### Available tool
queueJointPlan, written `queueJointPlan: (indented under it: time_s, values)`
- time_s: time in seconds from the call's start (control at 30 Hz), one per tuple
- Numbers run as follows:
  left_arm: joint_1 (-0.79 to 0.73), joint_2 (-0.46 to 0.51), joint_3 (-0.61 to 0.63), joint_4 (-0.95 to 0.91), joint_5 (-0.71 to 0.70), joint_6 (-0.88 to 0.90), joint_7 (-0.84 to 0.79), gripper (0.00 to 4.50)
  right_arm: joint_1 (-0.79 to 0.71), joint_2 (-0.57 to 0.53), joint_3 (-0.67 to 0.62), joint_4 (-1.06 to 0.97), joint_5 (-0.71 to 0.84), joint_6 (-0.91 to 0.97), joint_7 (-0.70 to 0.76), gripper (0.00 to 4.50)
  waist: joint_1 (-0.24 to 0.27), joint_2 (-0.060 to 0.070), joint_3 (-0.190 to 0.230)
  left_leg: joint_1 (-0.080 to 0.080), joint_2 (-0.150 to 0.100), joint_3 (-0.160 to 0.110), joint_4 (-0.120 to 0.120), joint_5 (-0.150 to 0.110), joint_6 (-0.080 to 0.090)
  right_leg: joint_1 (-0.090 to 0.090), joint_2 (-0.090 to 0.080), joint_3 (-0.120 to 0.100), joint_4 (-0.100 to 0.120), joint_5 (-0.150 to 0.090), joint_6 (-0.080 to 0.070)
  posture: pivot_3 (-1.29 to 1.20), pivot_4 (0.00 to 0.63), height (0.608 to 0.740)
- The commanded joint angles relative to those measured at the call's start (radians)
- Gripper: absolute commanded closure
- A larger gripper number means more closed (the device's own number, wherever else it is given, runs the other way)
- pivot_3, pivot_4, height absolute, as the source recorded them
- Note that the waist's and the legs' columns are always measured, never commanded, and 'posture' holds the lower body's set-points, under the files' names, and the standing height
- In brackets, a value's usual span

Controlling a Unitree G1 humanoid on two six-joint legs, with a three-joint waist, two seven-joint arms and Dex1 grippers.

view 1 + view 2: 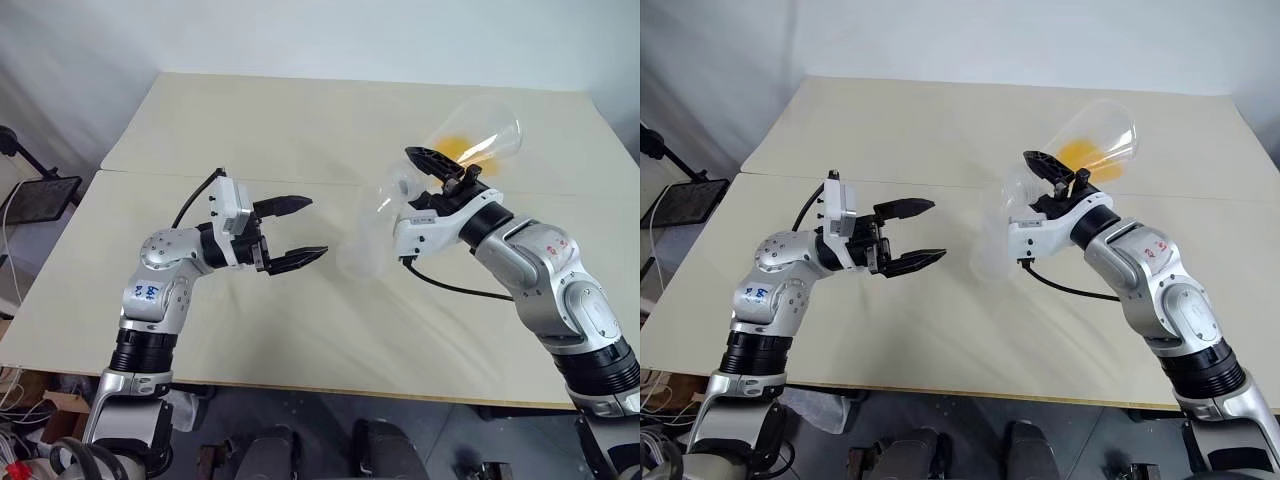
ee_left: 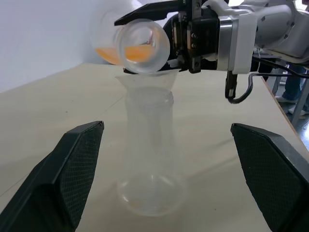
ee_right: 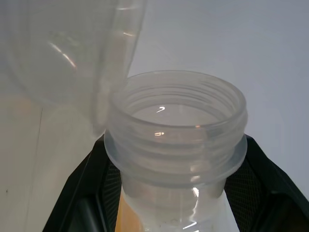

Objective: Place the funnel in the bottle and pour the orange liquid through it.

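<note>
My right gripper (image 1: 440, 175) is shut on the neck of a larger clear flask (image 1: 485, 135), held tilted almost level. The orange liquid (image 1: 455, 147) pools along the flask's lower side and reaches toward its mouth (image 2: 143, 46). Just under that mouth sits the clear funnel (image 2: 145, 83), set in the neck of the bottle (image 2: 149, 145), which stands upright on the table. My left gripper (image 1: 313, 227) is open, level with the bottle and a short way to its left, touching nothing. In the right wrist view the black fingers (image 3: 79, 193) flank the flask's threaded neck (image 3: 176, 125).
The cream table (image 1: 250, 130) is made of two boards with a seam across the middle. A black cable (image 1: 450, 287) loops under my right wrist. Beyond the table's left edge stands a dark stand (image 1: 40, 195).
</note>
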Motion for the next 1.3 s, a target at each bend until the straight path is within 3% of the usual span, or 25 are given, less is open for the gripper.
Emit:
queueJointPlan:
  time_s: [0.03,0.53,1.3]
  values:
    - [-0.022,-0.002,0.005,-0.014,-0.006,-0.019,-0.001,0.0,-0.021,-0.016,-0.038,-0.013,-0.022,-0.027,-0.032,2.06,0.0,0.0,0.0,0.0,0.0,0.0,0.0,0.0,0.0,0.0,0.0,0.0,0.0,0.0,0.0,0.0,0.15,0.74]
    - [-0.028,-0.006,0.003,0.001,-0.005,-0.033,-0.006,0.0,-0.073,-0.041,-0.041,0.009,-0.118,-0.109,-0.084,2.06,0.0,0.0,0.0,0.0,0.0,0.0,0.001,0.0,0.0,0.0,0.0,0.0,0.0,0.0,0.0,0.0,0.15,0.74]
    - [-0.021,-0.017,0.004,-0.011,-0.005,-0.033,0.006,0.0,-0.064,-0.045,-0.063,0.024,-0.118,-0.133,-0.084,2.06,0.0,0.0,0.0,0.0,0.0,0.0,0.001,0.0,0.0,0.0,0.0,0.0,0.001,0.0,0.0,0.0,0.15,0.74]
